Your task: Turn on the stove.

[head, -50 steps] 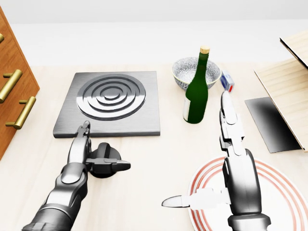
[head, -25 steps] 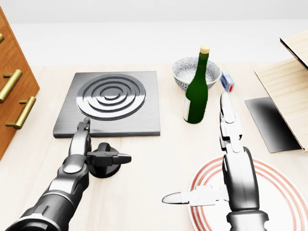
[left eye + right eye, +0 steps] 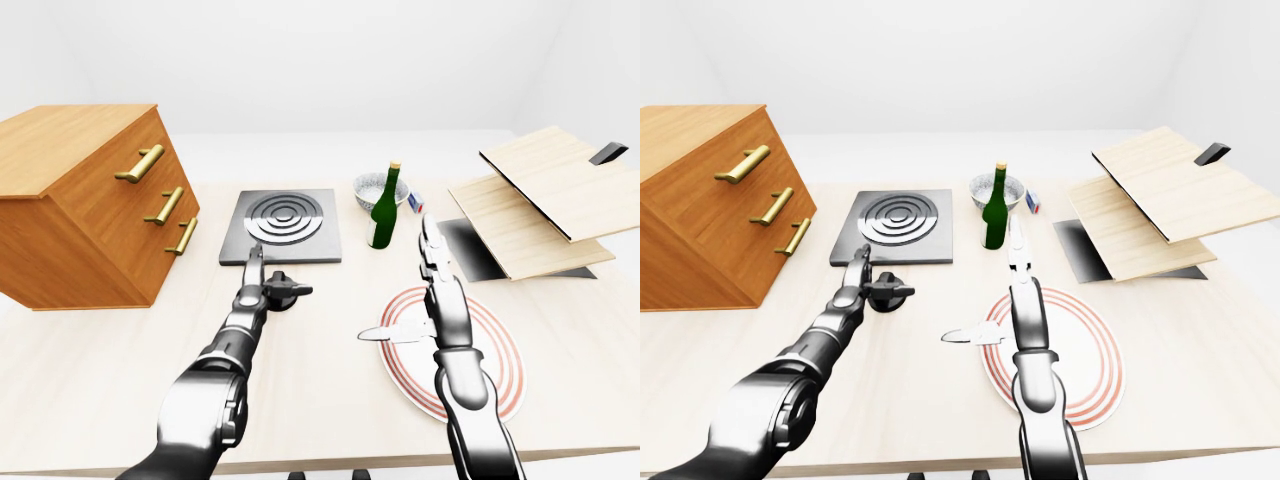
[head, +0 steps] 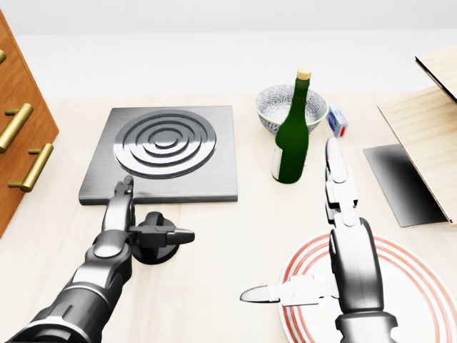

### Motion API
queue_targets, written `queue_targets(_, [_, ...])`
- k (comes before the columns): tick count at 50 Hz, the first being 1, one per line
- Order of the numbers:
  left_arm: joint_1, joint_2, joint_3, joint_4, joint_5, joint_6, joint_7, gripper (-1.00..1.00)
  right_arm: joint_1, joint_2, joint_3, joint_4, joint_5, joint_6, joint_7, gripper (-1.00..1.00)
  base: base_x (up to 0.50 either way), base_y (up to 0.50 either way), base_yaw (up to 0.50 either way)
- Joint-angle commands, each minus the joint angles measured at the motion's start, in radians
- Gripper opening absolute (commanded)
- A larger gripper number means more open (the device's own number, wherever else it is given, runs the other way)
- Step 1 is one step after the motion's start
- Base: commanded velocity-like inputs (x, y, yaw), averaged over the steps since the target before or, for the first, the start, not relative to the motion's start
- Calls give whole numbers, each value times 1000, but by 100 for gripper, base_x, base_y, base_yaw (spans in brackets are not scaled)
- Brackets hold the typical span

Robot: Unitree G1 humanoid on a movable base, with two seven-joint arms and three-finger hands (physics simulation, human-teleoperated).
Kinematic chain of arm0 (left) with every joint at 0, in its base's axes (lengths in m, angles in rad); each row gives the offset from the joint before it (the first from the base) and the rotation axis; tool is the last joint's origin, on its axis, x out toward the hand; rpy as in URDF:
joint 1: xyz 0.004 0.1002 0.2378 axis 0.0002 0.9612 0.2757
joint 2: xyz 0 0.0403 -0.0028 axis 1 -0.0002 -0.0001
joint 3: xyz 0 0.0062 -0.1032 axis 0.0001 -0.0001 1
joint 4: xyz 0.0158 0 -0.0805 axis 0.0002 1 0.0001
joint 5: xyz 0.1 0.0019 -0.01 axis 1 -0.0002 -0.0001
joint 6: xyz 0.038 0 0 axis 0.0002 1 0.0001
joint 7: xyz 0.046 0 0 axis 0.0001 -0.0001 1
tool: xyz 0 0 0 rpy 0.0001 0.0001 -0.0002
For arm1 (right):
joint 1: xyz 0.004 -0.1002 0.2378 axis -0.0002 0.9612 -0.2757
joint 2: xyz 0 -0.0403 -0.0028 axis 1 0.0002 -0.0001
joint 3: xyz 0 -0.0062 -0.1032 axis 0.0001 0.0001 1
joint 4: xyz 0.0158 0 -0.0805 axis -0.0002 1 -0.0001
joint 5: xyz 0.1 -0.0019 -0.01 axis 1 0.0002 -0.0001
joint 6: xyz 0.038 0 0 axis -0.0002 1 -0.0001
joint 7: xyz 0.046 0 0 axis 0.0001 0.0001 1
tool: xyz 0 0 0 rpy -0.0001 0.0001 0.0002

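On a pale wooden surface (image 4: 235, 236), the stove (image 4: 163, 151) sits upper left in the head view, its black knob (image 4: 157, 239) just below it. The left hand (image 4: 123, 227) rests against the knob, one finger straight toward the stove, thumb across the knob's top (whether it truly pinches, I cannot tell). Over the last second the knob's handle has not visibly rotated, so turning doesn't seem underway yet. The right hand (image 4: 335, 214) hovers with fingers spread above a red-ringed plate (image 4: 414, 293), near a green bottle (image 4: 293, 136)
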Motion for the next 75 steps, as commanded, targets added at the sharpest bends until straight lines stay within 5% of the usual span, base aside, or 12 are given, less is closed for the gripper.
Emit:
queue_targets(1, [13,3,-5,-8,5,0,7,100,1,-3,3,4,-7,-7,6,100,0,0,0])
queue_targets(54, [249,-25,-93,-210,89,0,-17,100,1,-2,7,12,-9,-7,23,100,0,0,0])
queue_targets(70, [479,-100,-181,-562,205,0,-76,100,3,-2,8,13,-8,-12,26,100,0,0,0])
queue_targets(75, [585,-134,-234,-718,262,44,-113,100,3,-3,9,13,-9,-11,27,100,0,0,0])
